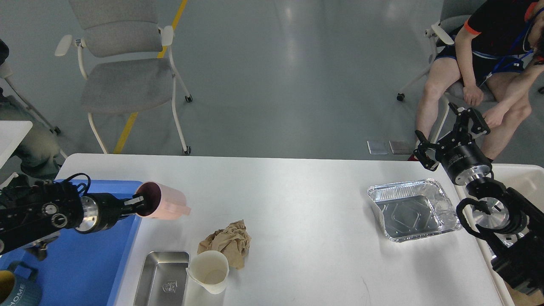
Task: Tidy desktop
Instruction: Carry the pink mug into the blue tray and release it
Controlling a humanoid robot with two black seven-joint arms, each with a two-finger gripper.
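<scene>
Several loose items sit on the desktop [297,199], and each is a chance for a slip. Nearest, a steel tray [163,278] and a cream cup [209,271] lie at the front edge, the cup upright and touching a crumpled brown paper [227,242]; a careless sweep could knock the cup off the edge. Left, a blue tray [85,263] holds a mug [17,291]. The left gripper [138,204] has 1 finger inside the rim of a pink cup [163,200], held sideways in the air beside the blue tray; that thin rim pinch could slip or let the cup twist. Right, a foil pan [412,210] is light and crushes easily. The right gripper [450,136], jaws wide and empty, is raised beyond the far edge near a seated person [488,63], risking contact.
</scene>
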